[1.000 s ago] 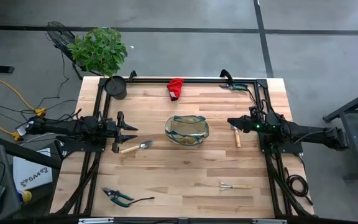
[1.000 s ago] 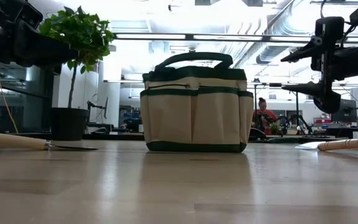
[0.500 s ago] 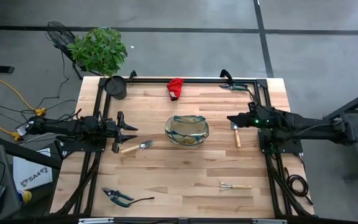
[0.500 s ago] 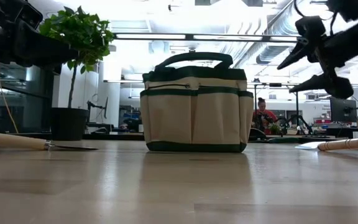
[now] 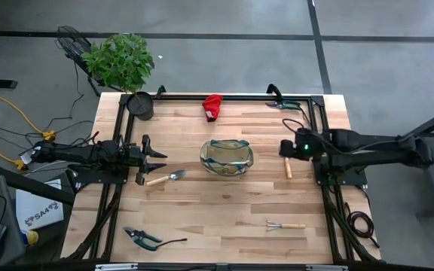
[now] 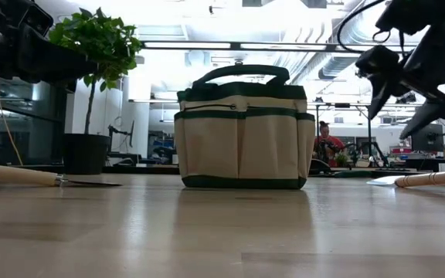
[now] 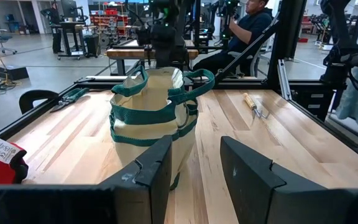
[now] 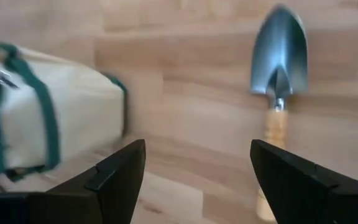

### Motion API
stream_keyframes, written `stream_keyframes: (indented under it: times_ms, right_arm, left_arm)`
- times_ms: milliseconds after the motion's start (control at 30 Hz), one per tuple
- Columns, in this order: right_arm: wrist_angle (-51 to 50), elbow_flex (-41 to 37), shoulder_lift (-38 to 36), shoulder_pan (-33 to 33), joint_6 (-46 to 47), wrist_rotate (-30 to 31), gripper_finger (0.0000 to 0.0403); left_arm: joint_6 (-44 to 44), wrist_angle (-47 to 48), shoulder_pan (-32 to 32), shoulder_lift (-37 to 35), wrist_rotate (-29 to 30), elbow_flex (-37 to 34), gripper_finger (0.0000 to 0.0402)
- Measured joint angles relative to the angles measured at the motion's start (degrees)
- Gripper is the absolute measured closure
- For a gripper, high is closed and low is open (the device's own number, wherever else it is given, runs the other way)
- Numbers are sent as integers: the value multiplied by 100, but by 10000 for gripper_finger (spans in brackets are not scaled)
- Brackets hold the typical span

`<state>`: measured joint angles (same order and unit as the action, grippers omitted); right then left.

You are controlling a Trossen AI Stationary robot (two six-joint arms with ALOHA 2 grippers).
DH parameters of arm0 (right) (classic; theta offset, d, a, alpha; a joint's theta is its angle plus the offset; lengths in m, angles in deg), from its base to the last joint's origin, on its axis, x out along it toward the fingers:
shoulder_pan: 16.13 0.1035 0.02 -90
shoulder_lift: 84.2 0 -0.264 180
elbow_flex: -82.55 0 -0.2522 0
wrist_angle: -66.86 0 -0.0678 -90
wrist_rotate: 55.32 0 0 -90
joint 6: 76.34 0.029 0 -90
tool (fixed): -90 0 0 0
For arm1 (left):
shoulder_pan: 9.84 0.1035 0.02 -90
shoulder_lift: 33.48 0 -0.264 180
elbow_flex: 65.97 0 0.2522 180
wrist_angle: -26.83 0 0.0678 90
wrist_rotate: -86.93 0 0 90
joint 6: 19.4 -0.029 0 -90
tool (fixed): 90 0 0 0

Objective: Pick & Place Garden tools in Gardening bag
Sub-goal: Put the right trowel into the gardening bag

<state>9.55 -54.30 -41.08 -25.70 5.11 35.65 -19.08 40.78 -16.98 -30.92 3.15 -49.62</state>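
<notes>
The tan gardening bag with green trim (image 5: 227, 158) stands upright at the table's middle, mouth up. My right gripper (image 5: 283, 148) is open and tipped down, above and apart from the blade end of a wooden-handled silver trowel (image 8: 277, 62) that lies flat just right of the bag. My left gripper (image 5: 162, 162) is open and level, left of the bag (image 7: 154, 124). A second trowel (image 5: 164, 178) lies flat beside it on its near side. Green-black pruners (image 5: 145, 239), a mini rake (image 5: 285, 224) and a red glove (image 5: 212, 107) lie on the table.
A black pot (image 5: 140, 105) with a leafy plant stands at the far left corner. A second pair of green pruners (image 5: 285, 104) lies at the far right edge. Black frame rails run along the table's left, right and far sides. A person sits in the room beyond (image 6: 327, 143).
My right gripper has tipped from level to slanting steeply down over the trowel beside the bag, and has come down. It stays open. Nothing on the table has moved.
</notes>
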Motion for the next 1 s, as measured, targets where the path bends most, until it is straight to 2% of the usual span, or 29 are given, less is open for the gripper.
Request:
stream_keyframes:
  times_ms: [200,467,800,1000]
  right_arm:
    - [-10,0,466,175,193,-305,121]
    - [-150,80,768,484,538,-294,121]
    - [-1720,1609,1664,742,436,365,121]
    - [-2145,1982,2540,744,384,159,121]
  left_arm:
    - [-2,0,0,-1,0,0,268]
    - [-2,1,0,-1,0,2,268]
    - [-2,0,1,-1,0,0,268]
    - [-1,0,0,-1,0,0,268]
